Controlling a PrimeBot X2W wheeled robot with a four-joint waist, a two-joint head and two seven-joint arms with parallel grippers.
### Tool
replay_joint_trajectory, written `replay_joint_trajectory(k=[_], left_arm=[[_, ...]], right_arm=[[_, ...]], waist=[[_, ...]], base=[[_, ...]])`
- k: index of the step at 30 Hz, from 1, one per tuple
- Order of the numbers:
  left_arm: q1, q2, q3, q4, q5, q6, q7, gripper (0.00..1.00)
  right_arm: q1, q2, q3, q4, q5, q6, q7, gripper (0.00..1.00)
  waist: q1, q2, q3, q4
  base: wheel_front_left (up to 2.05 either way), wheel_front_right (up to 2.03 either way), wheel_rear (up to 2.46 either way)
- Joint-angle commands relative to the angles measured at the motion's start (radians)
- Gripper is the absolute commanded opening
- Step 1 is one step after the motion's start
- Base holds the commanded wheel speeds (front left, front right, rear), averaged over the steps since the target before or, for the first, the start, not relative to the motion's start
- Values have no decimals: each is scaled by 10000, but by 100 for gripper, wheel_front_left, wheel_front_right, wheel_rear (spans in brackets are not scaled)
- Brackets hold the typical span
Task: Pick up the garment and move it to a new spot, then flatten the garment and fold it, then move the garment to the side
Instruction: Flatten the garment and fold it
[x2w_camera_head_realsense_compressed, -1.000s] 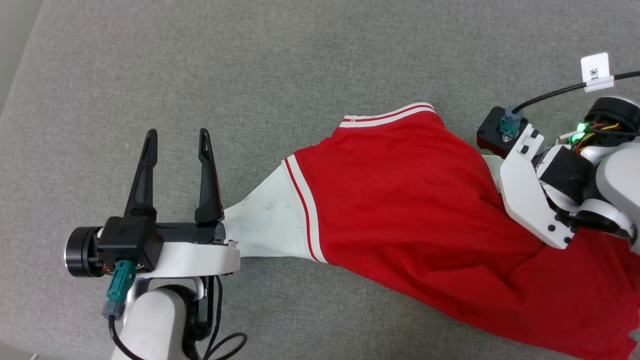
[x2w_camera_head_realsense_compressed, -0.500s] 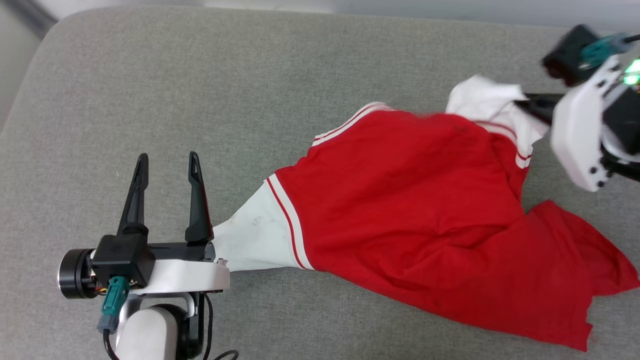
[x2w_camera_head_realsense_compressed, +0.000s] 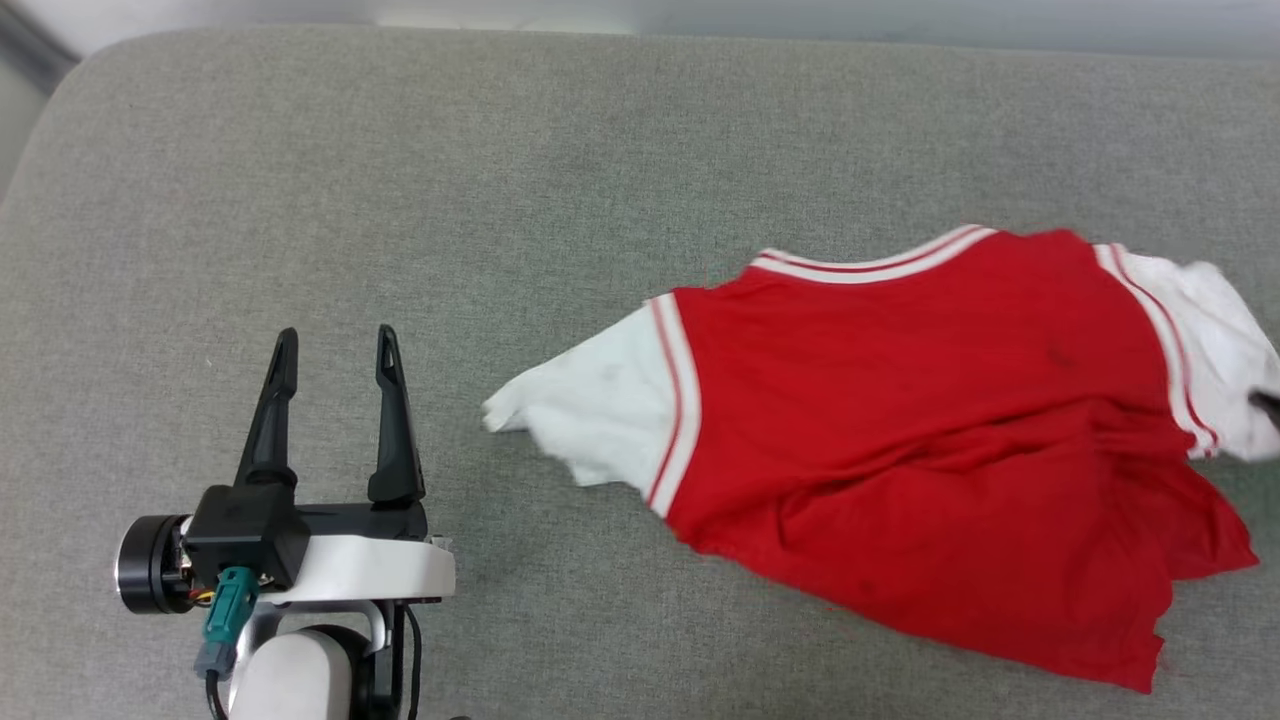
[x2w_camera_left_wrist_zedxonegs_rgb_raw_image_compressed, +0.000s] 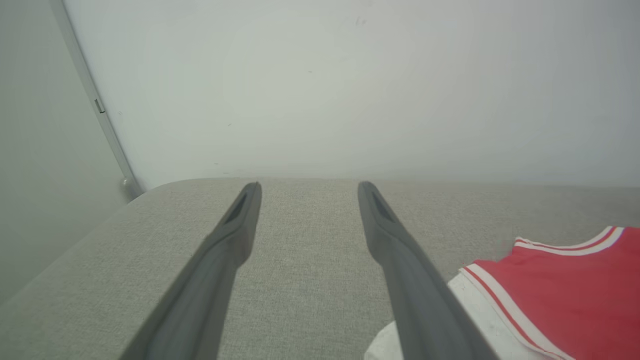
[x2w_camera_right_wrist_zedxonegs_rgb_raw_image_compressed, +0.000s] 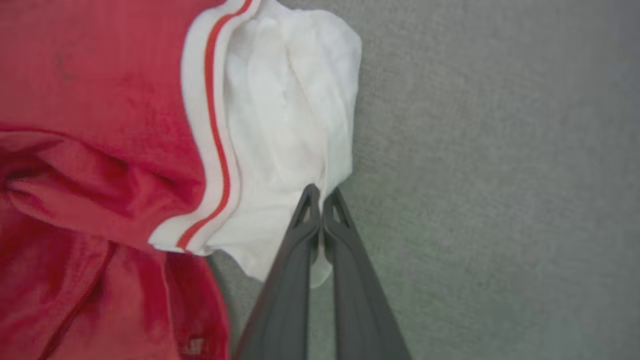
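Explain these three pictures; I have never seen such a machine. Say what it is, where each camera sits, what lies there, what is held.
It is a wheeled robot with two arms, each ending in a two-fingered claw. The overhead picture comes from its head camera. The other two come from wrist cameras looking along each claw's fingers. On the grey woven cushion lies a rumpled, white-sleeved red cloth T-shirt. The left claw stands open and empty, beside the nearer sleeve. The right claw is shut, pinching the other white sleeve.
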Motion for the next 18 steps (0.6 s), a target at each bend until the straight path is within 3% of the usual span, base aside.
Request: replay_joint_trajectory(k=[1,6,8,14,18], left_arm=[[-74,-14,-9,22,78,-76,-23,100],[-20,-25,12,143,150,-135,-23,100],[26,-23,71,218,174,-171,-23,100],[-33,306,361,389,311,-445,-23,100],[-444,752,541,563,259,-791,-23,100]], right_arm=[[475,203,-104,432,11,-9,-157,0],[1343,823,-509,1185,261,-6,-652,2],[1375,869,-795,1252,87,-6,-1145,100],[1572,876,-1817,899,-763,-7,-3002,100],[1723,1088,-3062,564,-1587,-9,-4348,100]], waist=[[0,0,29,14],[0,0,-119,-35],[0,0,-283,-94],[0,0,-905,-299],[0,0,-1211,-437]], base=[[0,0,0],[0,0,0],[0,0,0],[0,0,0],[0,0,0]])
